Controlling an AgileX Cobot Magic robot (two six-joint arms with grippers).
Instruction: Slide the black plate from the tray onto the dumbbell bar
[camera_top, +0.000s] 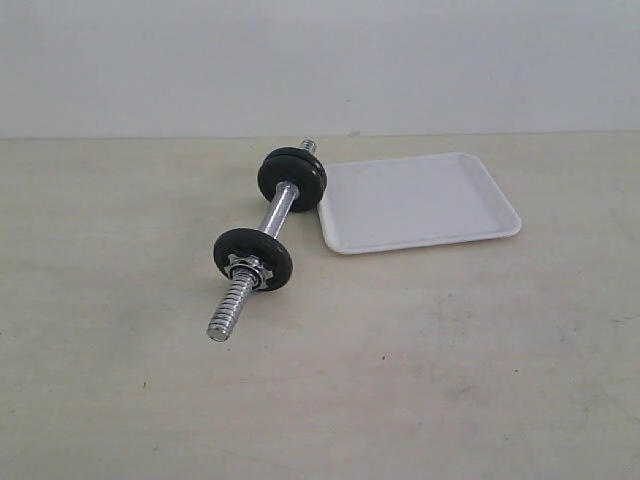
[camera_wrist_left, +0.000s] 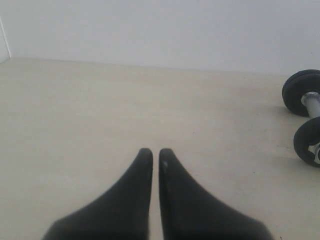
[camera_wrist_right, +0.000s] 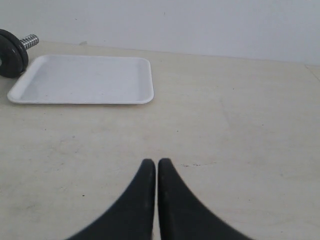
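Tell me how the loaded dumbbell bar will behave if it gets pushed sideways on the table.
It will probably roll, since the dumbbell bar rests on round black plates rather than on a flat side. It is likely heavy for its size, as it looks like solid shiny metal. The smooth polished middle may be slippery to pinch.

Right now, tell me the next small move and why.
Probably none, I'd judge the job done: the tray holds no plate, the black plates already sit on the dumbbell bar, and the left hand and right hand are shut, clear of them.
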